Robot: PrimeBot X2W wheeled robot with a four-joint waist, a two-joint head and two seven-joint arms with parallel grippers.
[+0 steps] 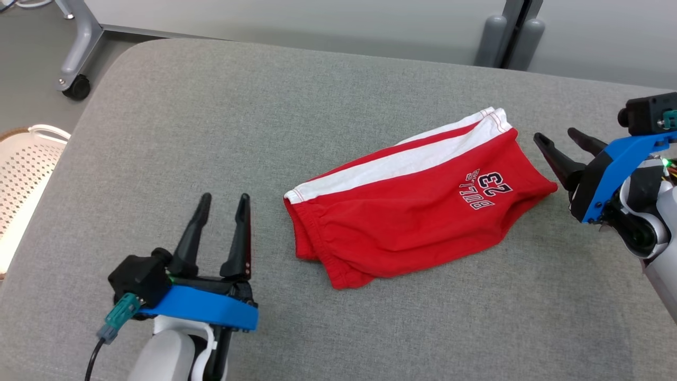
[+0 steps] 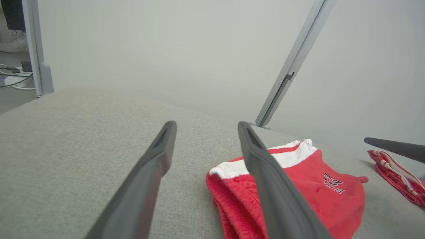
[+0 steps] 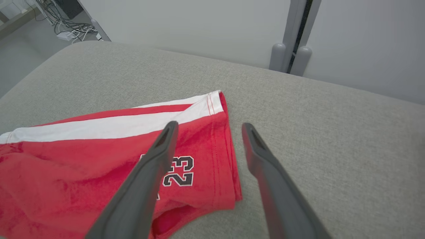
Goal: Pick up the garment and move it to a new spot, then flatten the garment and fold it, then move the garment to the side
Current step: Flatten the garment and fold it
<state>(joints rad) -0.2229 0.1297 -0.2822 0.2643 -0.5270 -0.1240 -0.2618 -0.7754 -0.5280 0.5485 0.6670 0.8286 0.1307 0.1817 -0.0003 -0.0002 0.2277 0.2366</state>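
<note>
The garment (image 1: pixel 412 206) is a pair of red shorts with a white side stripe and a "23" print. It lies folded over on the grey cushioned surface (image 1: pixel 211 132), right of centre. My left gripper (image 1: pixel 225 198) stands open just left of the waistband end, apart from the cloth and holding nothing. My right gripper (image 1: pixel 556 135) is open beside the leg-hem end, also empty. In the left wrist view my left gripper (image 2: pixel 206 124) has the garment (image 2: pixel 315 172) off to its right. In the right wrist view my right gripper (image 3: pixel 210 124) hangs over the hem of the garment (image 3: pixel 83 166).
A white perforated basket (image 1: pixel 26 169) sits off the surface's left edge. A wheeled frame leg (image 1: pixel 76 84) stands on the floor at the back left, with grey posts (image 1: pixel 508 37) behind. Another red striped cloth (image 2: pixel 398 176) lies further right.
</note>
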